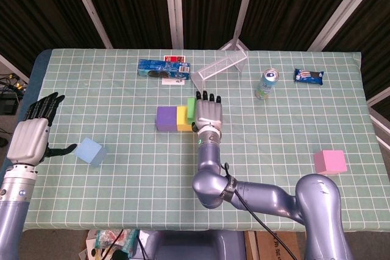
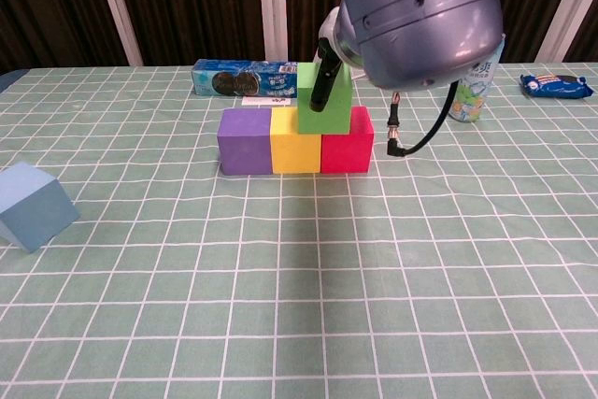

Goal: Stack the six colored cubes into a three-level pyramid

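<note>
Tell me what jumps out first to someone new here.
The right hand at table centre has let go of a green cube on the seam between the yellow cube and red cube, with the purple cube completing that row. The left hand waits open near the light blue cube; the pink cube sits far right.

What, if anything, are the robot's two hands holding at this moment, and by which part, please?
The right hand has let go of the green foam cube, one of its fingers across the front face. The left hand holds nothing.
</note>
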Tool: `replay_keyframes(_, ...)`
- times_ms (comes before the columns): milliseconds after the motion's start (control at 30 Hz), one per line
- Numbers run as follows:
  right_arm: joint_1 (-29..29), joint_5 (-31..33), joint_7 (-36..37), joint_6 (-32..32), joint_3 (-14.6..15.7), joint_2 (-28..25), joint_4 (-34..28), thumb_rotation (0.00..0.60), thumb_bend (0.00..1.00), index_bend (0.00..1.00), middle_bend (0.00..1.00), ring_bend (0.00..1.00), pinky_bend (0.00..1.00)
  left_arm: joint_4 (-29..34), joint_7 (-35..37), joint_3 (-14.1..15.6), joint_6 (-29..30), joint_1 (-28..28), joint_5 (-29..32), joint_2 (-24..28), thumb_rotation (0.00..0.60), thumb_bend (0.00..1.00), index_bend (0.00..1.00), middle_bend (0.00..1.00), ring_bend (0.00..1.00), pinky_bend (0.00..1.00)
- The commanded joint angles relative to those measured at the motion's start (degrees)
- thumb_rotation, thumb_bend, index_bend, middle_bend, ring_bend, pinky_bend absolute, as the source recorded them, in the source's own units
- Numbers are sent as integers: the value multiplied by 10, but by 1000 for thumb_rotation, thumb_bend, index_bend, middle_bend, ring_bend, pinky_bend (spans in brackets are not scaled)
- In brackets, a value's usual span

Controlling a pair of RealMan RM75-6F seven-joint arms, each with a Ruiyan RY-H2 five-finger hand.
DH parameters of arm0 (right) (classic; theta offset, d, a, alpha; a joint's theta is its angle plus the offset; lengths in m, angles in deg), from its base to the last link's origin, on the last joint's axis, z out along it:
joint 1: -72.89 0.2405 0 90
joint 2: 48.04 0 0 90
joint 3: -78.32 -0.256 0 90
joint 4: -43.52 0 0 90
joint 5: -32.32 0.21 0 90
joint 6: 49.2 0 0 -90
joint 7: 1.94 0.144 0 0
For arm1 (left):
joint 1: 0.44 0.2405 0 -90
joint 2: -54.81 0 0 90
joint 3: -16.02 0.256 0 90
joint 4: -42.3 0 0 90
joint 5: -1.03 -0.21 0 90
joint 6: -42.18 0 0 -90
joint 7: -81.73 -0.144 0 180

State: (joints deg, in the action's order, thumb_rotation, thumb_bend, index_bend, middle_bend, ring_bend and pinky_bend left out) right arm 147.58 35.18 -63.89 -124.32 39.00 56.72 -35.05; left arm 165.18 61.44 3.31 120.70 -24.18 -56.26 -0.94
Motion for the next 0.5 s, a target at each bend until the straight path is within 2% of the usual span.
replay_keyframes(33, 0, -2, 0, -2, 1, -1, -5, 600, 385, 0, 0, 0, 0, 0, 0, 0, 0, 0, 0, 0, 600, 47, 0, 0, 0, 0)
replay_keyframes(267, -16, -6, 5, -25, 3, -23, -70, 600, 385, 0, 0, 0, 0, 0, 1, 0, 1, 0, -2, 1, 600, 47, 0, 0, 0, 0)
replay_keyframes(400, -49, -22, 32, -46, 1, -59, -155, 600, 385, 0, 0, 0, 0, 0, 2, 0, 3, 2, -4, 2, 600, 47, 0, 0, 0, 0)
replay_keyframes(500, -82, -45, 51, -59, 12, -93, -223, 600, 384, 0, 0, 0, 0, 1, 3, 0, 5, 3, -7, 3, 600, 47, 0, 0, 0, 0)
